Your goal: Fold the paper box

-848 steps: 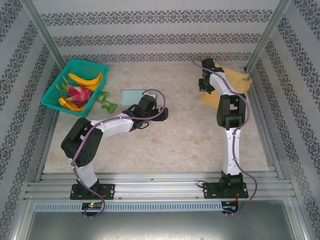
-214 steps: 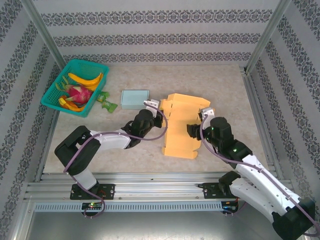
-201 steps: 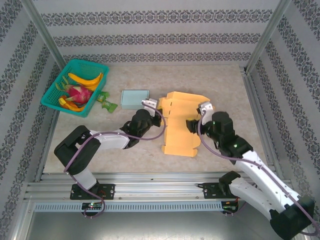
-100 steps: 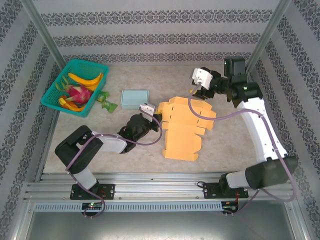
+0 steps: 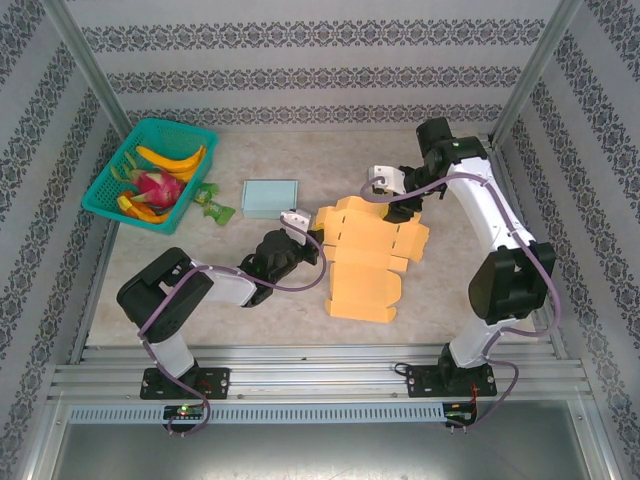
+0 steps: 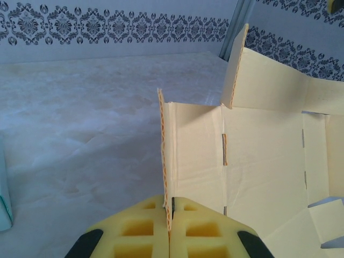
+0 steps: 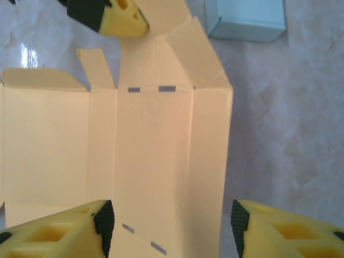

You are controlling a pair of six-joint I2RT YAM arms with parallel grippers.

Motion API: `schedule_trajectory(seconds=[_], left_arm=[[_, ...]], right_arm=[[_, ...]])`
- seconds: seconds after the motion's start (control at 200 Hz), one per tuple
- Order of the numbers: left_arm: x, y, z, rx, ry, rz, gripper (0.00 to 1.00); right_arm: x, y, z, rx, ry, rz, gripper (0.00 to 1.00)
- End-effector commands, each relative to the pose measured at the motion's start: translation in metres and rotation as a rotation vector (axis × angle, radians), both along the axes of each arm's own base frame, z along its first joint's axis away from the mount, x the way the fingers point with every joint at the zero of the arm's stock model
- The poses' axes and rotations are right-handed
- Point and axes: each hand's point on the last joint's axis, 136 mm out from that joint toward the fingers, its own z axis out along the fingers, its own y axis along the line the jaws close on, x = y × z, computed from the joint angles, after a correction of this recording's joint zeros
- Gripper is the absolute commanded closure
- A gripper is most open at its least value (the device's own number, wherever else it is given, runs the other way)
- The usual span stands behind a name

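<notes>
at far left, a teal basket [image 5: 110, 180] of fruit and a small pale blue carton [image 5: 270, 197] sat apart on the marbled beige table [image 5: 450, 290]. the left gripper [image 5: 297, 222] was clamped shut on the raised left flap of the flattened orange paper box [image 5: 365, 255], which lay mid-table, long axis running near to far. the right gripper [image 5: 385, 180] hovered over the box's far edge, jaws apart and empty, with patterned walls close on three sides.
</notes>
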Motion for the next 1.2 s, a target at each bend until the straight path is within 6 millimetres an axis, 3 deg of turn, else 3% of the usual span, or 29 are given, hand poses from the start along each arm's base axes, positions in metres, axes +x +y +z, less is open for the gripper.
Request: schedule_trajectory(seconds=[0.0, 0.39, 0.724, 1.194], left_arm=[[0.003, -0.003, 0.02, -0.042, -0.07, -0.01, 1.0], [0.0, -0.006, 0.02, -0.056, -0.076, -0.037, 1.0], [0.001, -0.004, 0.02, -0.059, -0.079, -0.019, 1.0], [0.0, 0.0, 0.022, -0.063, -0.089, -0.007, 1.0]], right_arm=[[0.002, -0.011, -0.007, -0.06, 0.017, 0.004, 0.39], [0.019, -0.024, -0.031, -0.15, 0.078, -0.075, 0.41], [0.01, -0.024, -0.036, -0.133, 0.177, -0.069, 0.64], [0.009, -0.039, -0.044, -0.183, 0.208, -0.105, 0.65]])
